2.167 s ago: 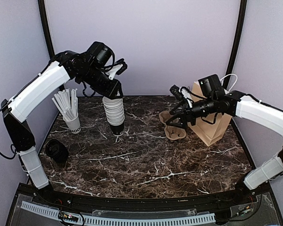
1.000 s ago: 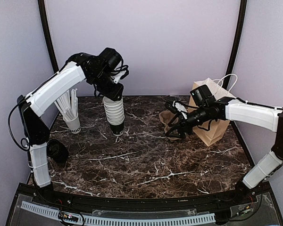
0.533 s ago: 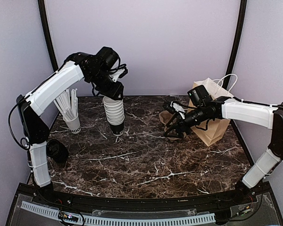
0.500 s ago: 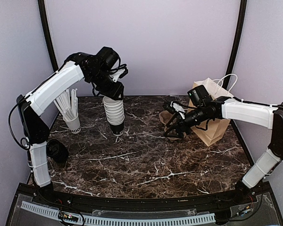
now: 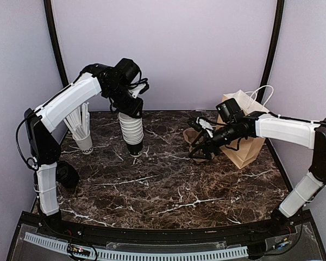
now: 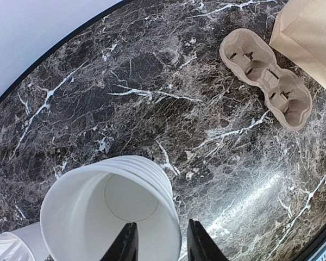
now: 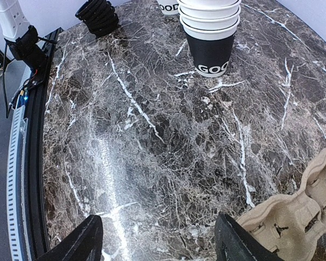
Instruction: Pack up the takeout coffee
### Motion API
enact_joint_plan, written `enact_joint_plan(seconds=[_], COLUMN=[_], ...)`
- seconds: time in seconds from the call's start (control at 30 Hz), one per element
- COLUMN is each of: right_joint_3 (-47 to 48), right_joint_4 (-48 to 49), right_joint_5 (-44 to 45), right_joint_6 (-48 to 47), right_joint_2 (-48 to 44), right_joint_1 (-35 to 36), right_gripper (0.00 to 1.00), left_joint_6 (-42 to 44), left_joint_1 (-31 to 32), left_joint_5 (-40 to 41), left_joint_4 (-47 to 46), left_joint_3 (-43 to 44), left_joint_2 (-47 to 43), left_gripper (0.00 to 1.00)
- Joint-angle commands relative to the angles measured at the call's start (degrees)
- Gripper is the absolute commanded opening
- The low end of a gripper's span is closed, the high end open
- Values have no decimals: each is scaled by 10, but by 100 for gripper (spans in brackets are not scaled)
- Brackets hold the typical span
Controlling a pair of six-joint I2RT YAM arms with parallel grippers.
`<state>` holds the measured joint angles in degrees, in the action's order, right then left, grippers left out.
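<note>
No takeout coffee with a black lid is in view. My left gripper (image 5: 131, 111) hovers over the stack of lidless white cups (image 5: 132, 133). In the left wrist view it (image 6: 162, 236) is open and straddles the top cup's rim (image 6: 171, 196), one finger inside the cup and one outside, the wall loose between them. My right gripper (image 5: 197, 148) stands wide open low over the table beside the brown cardboard cup carrier (image 7: 293, 223). Between its fingers (image 7: 158, 231) is only marble.
A brown paper bag (image 5: 244, 144) stands at the back right, to the right of the carrier (image 6: 266, 79). A white cup of white sticks (image 5: 82, 133) is at the back left. A stack of black lids (image 5: 65, 175) sits near the left edge.
The right gripper sank slightly toward the carrier and now holds still. The left arm shifted a little while its gripper stayed over the cup stack.
</note>
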<state>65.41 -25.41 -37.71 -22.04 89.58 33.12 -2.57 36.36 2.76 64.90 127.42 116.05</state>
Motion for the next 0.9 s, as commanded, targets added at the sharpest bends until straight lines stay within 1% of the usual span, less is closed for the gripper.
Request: enact_joint_plan(seconds=[0.0,0.13,0.2,0.27,0.33,0.43,0.6,0.67,0.73,0.87], right_joint_3=[11,9,8,8,8,7,16,35,72,170], right_joint_4=[5,6,6,5,5,6,1,-6,-15,-41], right_joint_5=[-5,-4,-3,-1,1,2,6,12,20,18], right_joint_6=[-4,-6,-6,-6,-7,-6,-6,-4,2,43], right_joint_2=[-5,-6,-7,-7,-7,-7,-4,-1,11,61], right_joint_1=[2,2,2,2,3,3,3,2,3,2], right_gripper=[72,72,72,72,72,71,71,70,71,79], left_joint_6=[7,9,9,10,9,8,4,10,15,13], left_joint_1=[-5,-6,-6,-6,-6,-6,-1,7,15,22], left_joint_5=[-12,-14,-17,-19,-19,-19,-18,-6,5,8], left_joint_4=[-3,-2,-1,0,0,2,4,1,-4,-14], left_joint_3=[-1,-3,-5,-5,-2,4,20,28,37,45], left_joint_2=[-1,3,4,3,3,1,-12,-25,-39,-63], left_gripper=[32,27,22,17,8,1,0,0,0,0])
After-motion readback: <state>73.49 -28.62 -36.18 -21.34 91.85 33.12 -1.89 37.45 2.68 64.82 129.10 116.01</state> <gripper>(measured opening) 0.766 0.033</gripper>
